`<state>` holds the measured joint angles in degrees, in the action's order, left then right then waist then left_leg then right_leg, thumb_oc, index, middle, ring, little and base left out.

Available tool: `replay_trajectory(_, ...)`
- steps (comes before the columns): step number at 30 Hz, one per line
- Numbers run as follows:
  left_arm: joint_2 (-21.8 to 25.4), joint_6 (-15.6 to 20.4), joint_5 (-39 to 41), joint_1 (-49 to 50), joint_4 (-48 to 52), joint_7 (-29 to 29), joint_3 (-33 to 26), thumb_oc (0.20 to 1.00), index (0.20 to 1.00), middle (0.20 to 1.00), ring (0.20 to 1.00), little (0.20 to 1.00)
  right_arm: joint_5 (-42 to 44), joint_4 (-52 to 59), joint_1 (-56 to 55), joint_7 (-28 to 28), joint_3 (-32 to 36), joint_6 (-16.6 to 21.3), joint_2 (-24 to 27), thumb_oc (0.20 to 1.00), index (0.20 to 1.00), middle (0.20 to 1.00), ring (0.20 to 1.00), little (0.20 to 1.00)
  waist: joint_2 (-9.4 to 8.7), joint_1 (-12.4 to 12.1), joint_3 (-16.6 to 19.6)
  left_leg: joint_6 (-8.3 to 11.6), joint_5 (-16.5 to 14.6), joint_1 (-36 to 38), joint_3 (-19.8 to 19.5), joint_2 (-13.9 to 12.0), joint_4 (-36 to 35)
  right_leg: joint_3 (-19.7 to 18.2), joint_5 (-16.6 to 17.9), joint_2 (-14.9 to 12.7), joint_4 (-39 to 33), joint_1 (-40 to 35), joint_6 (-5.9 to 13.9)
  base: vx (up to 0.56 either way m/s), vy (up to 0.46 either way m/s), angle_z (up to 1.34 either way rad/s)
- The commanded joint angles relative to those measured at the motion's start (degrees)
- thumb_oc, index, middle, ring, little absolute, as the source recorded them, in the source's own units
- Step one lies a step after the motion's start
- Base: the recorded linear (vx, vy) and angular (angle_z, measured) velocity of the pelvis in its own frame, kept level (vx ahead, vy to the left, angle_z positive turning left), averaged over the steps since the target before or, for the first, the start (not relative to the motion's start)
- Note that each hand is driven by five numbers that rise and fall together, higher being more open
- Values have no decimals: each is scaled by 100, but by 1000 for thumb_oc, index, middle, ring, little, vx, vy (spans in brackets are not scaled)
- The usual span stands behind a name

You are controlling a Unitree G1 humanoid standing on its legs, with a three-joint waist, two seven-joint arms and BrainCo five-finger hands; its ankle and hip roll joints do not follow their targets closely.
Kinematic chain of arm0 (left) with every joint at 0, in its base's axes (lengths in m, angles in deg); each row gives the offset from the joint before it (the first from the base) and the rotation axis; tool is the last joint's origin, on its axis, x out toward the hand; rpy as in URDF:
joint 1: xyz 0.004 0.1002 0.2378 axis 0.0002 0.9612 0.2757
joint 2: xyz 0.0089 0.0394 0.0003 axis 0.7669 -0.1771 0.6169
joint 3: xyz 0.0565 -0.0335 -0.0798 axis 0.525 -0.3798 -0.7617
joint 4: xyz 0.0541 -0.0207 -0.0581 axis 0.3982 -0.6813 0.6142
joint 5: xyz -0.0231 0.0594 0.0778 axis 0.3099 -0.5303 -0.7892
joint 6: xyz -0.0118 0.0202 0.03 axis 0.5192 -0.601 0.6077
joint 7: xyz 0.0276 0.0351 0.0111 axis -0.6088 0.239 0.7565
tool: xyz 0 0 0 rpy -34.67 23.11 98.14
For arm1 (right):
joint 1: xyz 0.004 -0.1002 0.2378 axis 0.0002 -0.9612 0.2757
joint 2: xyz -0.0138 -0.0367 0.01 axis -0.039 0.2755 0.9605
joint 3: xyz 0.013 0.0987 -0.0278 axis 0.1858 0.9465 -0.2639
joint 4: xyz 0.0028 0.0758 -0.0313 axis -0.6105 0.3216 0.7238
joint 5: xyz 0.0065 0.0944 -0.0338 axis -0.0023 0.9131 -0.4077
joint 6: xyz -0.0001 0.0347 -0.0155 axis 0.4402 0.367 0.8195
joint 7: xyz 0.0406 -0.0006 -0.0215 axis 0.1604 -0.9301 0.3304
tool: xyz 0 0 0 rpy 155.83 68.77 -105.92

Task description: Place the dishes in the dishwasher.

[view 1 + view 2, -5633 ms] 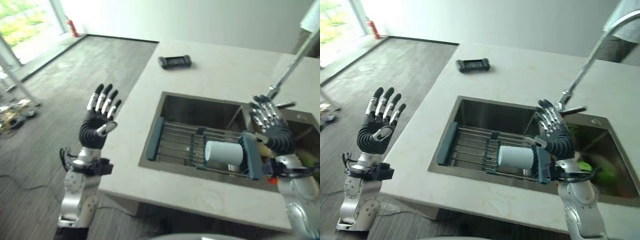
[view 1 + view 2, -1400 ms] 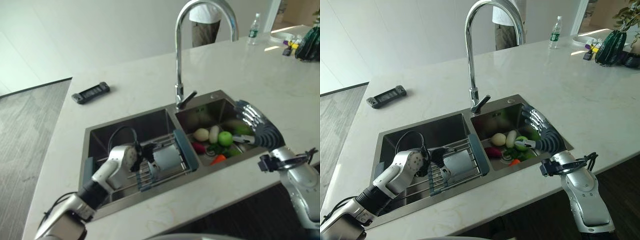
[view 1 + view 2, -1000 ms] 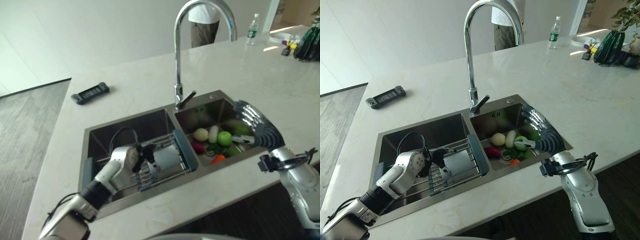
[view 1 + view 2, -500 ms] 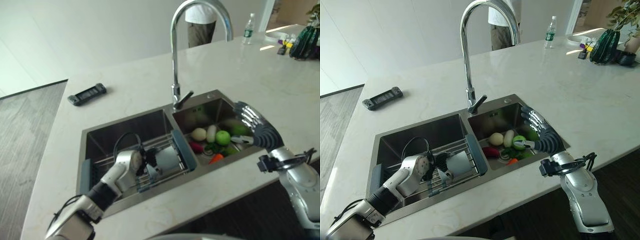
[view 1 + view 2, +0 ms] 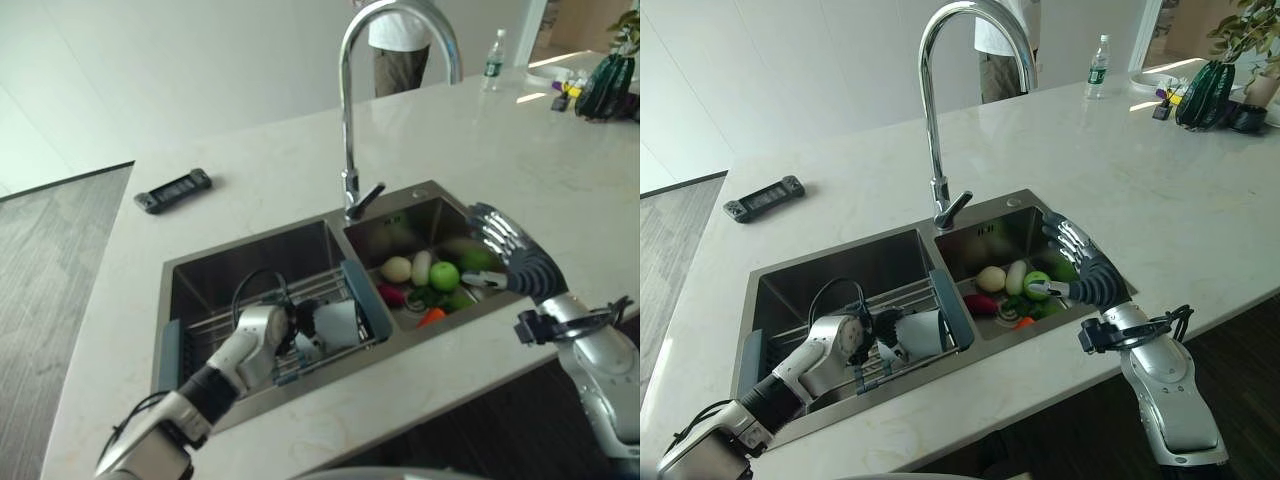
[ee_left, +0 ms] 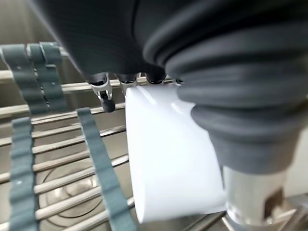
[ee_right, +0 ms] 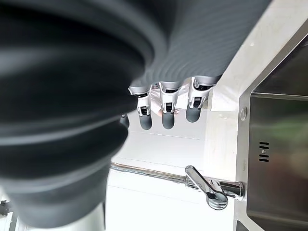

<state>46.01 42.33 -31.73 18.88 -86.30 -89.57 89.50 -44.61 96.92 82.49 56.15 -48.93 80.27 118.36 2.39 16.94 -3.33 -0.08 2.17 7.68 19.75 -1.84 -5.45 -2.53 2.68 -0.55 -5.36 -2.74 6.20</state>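
A white cup [image 5: 337, 322] lies on its side on a wire rack [image 5: 205, 325] with grey-blue ends that spans the left sink basin [image 5: 250, 262]. My left hand [image 5: 283, 326] reaches down into that basin. Its fingers [image 6: 104, 94] are still open at one end of the cup [image 6: 168, 159], which lies close to the palm. My right hand [image 5: 1087, 268] hovers open over the front right corner of the right basin, fingers [image 7: 166, 113] straight and holding nothing.
The right basin [image 5: 992, 232] holds vegetables and a green apple [image 5: 1038, 285]. A tall curved faucet [image 5: 936, 120] rises behind the divider. A black controller [image 5: 765, 198] lies on the pale counter at the back left. A bottle [image 5: 1097, 66], a dark vase [image 5: 1200, 95] and a person [image 5: 1002, 55] are far behind.
My left hand has moved down to the rack and reached the cup's end, still open. The right hand has moved to the right. The view has shifted a lot.
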Motion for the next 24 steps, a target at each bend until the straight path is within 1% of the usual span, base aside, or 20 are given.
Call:
replay_trajectory(1,-46,-27,-696,-206,-921,-92,261,200,200,200,200,200,76,32,564,-7,94,248,-75,1000,1000,1000,1000,1000,-62,130,39,-200,-778,277,-26,118,45,158,-43,110,39,-11,244,0,0,0)
replay_trajectory(4,-181,54,-813,-178,-1266,-5,335,200,200,200,200,200,103,21,561,-64,89,262,-63,1000,1000,1000,1000,1000,-66,180,42,-201,-778,282,-2,115,45,141,-41,111,40,-3,243,0,0,0)
replay_trajectory(5,-202,195,-684,-172,-1330,171,348,200,200,200,200,200,125,28,559,-84,83,269,-50,1000,1000,1000,1000,1000,-65,201,39,-199,-780,285,7,117,45,131,-43,114,41,-2,240,0,0,0)
replay_trajectory(6,-202,195,-684,-172,-1330,171,348,200,200,200,200,200,125,28,559,-84,83,269,-50,1000,1000,1000,1000,1000,-65,201,39,-199,-780,285,7,117,45,131,-43,114,41,-2,240,0,0,0)
replay_trajectory(7,-345,369,-588,-186,-1595,595,388,200,200,200,200,200,142,34,552,-137,66,291,-55,1000,1000,1000,1000,1000,-70,236,47,-204,-787,292,34,116,45,101,-41,122,38,0,238,0,0,0)
replay_trajectory(8,-354,446,-542,-189,-1687,736,420,200,200,200,200,200,141,28,548,-159,58,304,-61,1000,1000,1000,1000,1000,-73,249,51,-197,-786,294,46,114,45,86,-42,123,40,-3,238,0,0,0)
replay_trajectory(9,-360,598,-462,-147,-1835,1024,409,200,200,200,200,200,158,9,542,-182,63,318,-54,1000,1000,1000,1000,1000,-80,253,52,-193,-786,301,63,112,45,88,-35,122,43,-2,239,0,0,0)
replay_trajectory(12,-339,886,-401,-63,-2046,1497,396,200,200,200,200,200,126,-39,514,-121,19,364,-41,1000,1000,1000,1000,1000,-86,233,49,-189,-780,301,62,110,45,88,-24,120,50,-1,232,14,-4,-6)
replay_trajectory(14,-272,1142,-220,0,-1949,1839,363,200,200,200,200,200,131,-25,479,-41,6,388,-1,1000,1000,1000,1000,1000,-97,187,36,-192,-785,296,27,115,45,94,-25,125,43,-13,221,7,-8,-12)
replay_trajectory(19,-105,1328,78,78,-1605,2133,293,200,200,200,200,200,87,-36,464,90,-11,409,31,1000,1000,1000,1000,1000,-103,103,18,-185,-791,288,-12,115,45,113,-31,125,40,-23,211,0,-3,0)
replay_trajectory(24,408,1613,541,291,-825,2416,-60,200,200,200,200,200,74,-46,320,234,77,498,64,1000,1000,1000,1000,1000,-97,-29,-20,-169,-782,271,-96,115,45,172,-37,124,39,-40,203,0,0,0)
